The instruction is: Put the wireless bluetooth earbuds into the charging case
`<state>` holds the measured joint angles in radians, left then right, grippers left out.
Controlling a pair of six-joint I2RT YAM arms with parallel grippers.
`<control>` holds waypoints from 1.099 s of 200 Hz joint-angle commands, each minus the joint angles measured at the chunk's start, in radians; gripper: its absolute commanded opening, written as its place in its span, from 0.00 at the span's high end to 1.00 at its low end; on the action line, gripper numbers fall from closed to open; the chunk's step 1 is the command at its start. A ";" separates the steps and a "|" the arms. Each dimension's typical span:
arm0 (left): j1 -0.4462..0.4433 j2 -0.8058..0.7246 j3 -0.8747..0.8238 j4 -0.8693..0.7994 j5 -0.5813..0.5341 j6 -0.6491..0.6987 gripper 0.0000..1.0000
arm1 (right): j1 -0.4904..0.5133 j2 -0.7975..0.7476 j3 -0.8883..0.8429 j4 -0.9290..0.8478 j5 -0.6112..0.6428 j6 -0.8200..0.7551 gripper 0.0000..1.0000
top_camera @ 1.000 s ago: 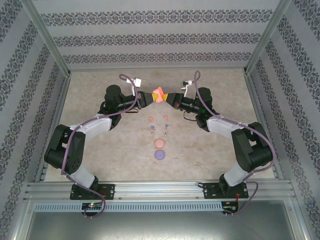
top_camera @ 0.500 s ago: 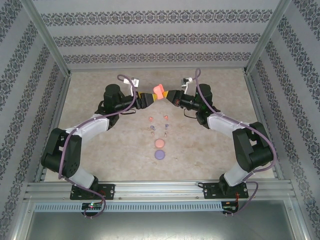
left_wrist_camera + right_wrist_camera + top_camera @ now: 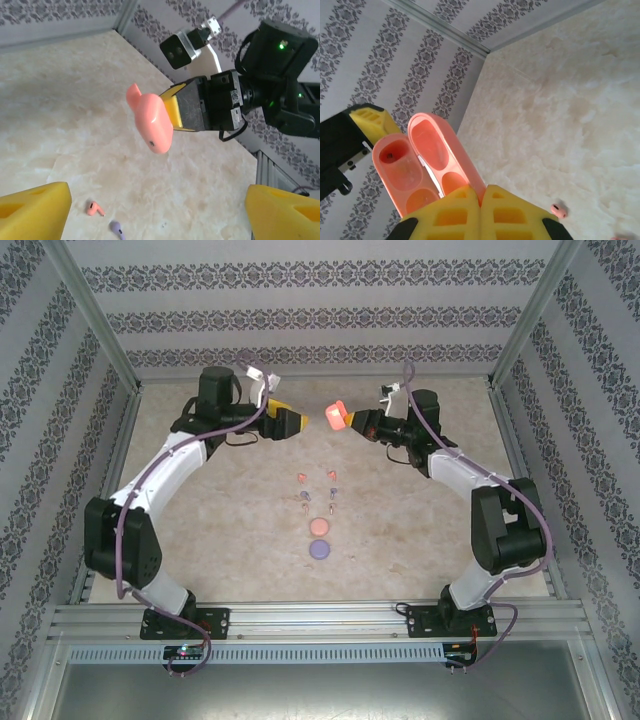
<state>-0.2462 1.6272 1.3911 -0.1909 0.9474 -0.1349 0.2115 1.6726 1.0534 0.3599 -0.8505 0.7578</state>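
Observation:
A coral-pink charging case (image 3: pixel 336 418) hangs in the air at the back of the table, with my right gripper (image 3: pixel 348 422) shut on its lower edge. In the right wrist view the case (image 3: pixel 422 157) stands open, both halves showing empty hollows above the gripper (image 3: pixel 481 192). My left gripper (image 3: pixel 292 423) is open, a short way left of the case and apart from it. In the left wrist view its yellow fingers (image 3: pixel 32 212) spread wide with nothing between them, and the case (image 3: pixel 152 122) floats ahead. Several earbuds (image 3: pixel 303 496) lie on the table; a salmon one (image 3: pixel 93 208) and a purple one (image 3: pixel 117 229) lie below.
Two round cases lie in front of the earbuds, a salmon one (image 3: pixel 319 527) and a purple one (image 3: pixel 319 549). Pink earbuds lie on the marbled table (image 3: pixel 420 530). Patterned walls and metal posts close in the back and sides.
My left gripper has let go of the case, opened and drawn back to the left. The right gripper keeps the case and has moved slightly right with it.

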 commanded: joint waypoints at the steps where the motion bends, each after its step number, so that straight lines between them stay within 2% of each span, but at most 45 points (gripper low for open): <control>1: 0.012 0.086 0.112 -0.316 0.081 0.205 0.12 | 0.003 0.015 0.052 -0.138 -0.068 -0.156 1.00; 15: 0.012 0.124 0.160 -0.383 0.092 0.249 0.13 | 0.009 0.010 0.078 -0.252 -0.046 -0.253 1.00; 32: 0.012 0.158 0.200 -0.437 0.103 0.286 0.13 | 0.050 0.007 0.159 -0.524 0.058 -0.468 1.00; 47: 0.013 0.181 0.213 -0.456 0.105 0.302 0.14 | 0.073 0.011 0.199 -0.617 0.105 -0.540 1.00; 103: 0.011 0.218 0.215 -0.464 0.144 0.318 0.15 | 0.103 0.009 0.268 -0.731 0.164 -0.624 1.00; 220: -0.016 0.246 0.230 -0.451 0.210 0.310 0.25 | 0.171 0.029 0.357 -0.729 0.140 -0.595 1.00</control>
<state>-0.2493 1.8576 1.5803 -0.6220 1.1027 0.1528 0.3748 1.6821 1.3731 -0.3676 -0.6960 0.1680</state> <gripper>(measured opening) 0.760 0.064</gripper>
